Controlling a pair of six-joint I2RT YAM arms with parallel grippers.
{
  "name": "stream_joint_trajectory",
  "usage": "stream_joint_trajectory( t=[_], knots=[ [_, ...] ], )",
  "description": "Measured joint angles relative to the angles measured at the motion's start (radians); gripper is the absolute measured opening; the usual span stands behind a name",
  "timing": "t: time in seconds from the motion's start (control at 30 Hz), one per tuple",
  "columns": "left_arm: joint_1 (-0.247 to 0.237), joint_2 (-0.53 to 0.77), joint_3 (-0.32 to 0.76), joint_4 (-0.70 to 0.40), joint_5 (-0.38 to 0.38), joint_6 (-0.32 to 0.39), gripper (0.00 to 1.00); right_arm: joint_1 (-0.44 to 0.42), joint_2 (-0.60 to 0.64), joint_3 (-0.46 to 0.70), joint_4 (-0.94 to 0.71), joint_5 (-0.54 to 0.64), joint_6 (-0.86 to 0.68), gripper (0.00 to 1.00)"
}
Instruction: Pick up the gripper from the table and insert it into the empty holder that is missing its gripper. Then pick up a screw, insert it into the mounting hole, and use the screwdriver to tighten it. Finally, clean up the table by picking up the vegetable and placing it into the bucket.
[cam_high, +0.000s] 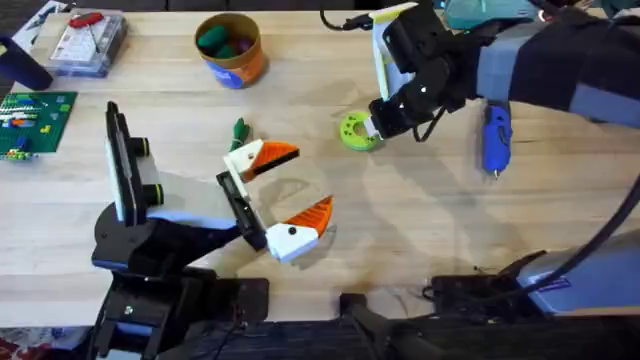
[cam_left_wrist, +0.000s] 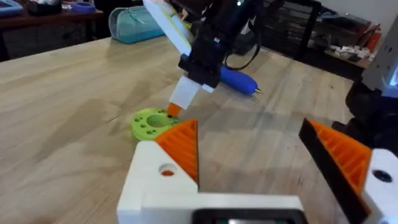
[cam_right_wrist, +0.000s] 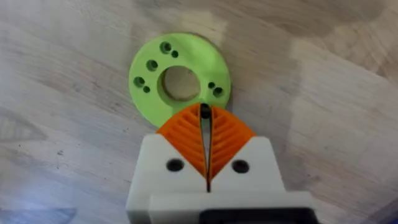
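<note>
My right gripper (cam_high: 375, 126) is down on the edge of a green ring (cam_high: 354, 131) pierced with small holes (cam_right_wrist: 180, 79). Its orange pads (cam_right_wrist: 186, 134) are shut on a small dark screw (cam_right_wrist: 204, 112) at their tips. The blue screwdriver (cam_high: 496, 138) lies to the right of that arm on the table (cam_high: 420, 220). My left gripper (cam_high: 285, 190) hovers open and empty at mid-table. The dark-green vegetable (cam_high: 239, 130) lies just beyond its far finger. The orange bucket (cam_high: 230, 48) stands at the back, holding green and red pieces. The loose gripper part is out of view.
A black upright plate (cam_high: 125, 165) with two green-tipped knobs is part of my left arm. A green circuit board (cam_high: 35, 120) and a clear parts box (cam_high: 88, 40) sit at the far left. A teal container (cam_left_wrist: 134, 25) is at the back edge.
</note>
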Motion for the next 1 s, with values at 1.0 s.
stream_joint_trajectory(
  t=[1.0],
  knots=[
    [0.0,0.0,0.0,0.0,0.0,0.0,0.99,0.0,-0.231,0.304,-0.391,0.0,-0.054,0.004]
  ],
)
